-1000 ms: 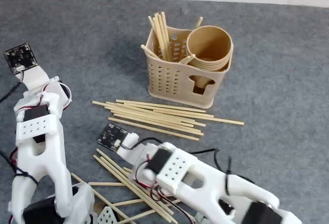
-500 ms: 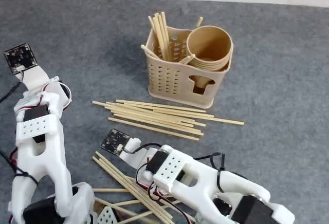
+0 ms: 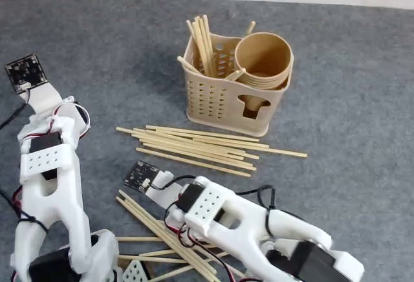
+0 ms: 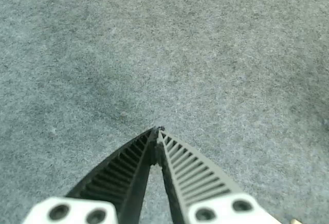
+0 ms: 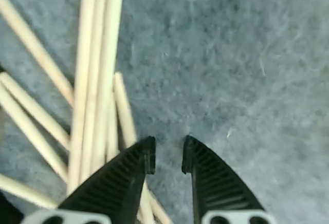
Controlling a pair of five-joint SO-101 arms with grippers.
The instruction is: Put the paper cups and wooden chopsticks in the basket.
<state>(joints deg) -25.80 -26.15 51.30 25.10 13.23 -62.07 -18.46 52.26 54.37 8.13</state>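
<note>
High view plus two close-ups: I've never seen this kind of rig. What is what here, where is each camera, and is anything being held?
These are two small white robot arms at a table covered in grey mat. The high view looks down from a fixed camera. The other two pictures come from cameras on the arms' wrists, each looking along its own gripper. The left gripper is shut over bare mat and holds nothing. The right gripper is open and empty, right beside a pile of loose chopsticks. A second bundle lies in front of the basket, which already holds stacked paper cups and some standing chopsticks.
</note>
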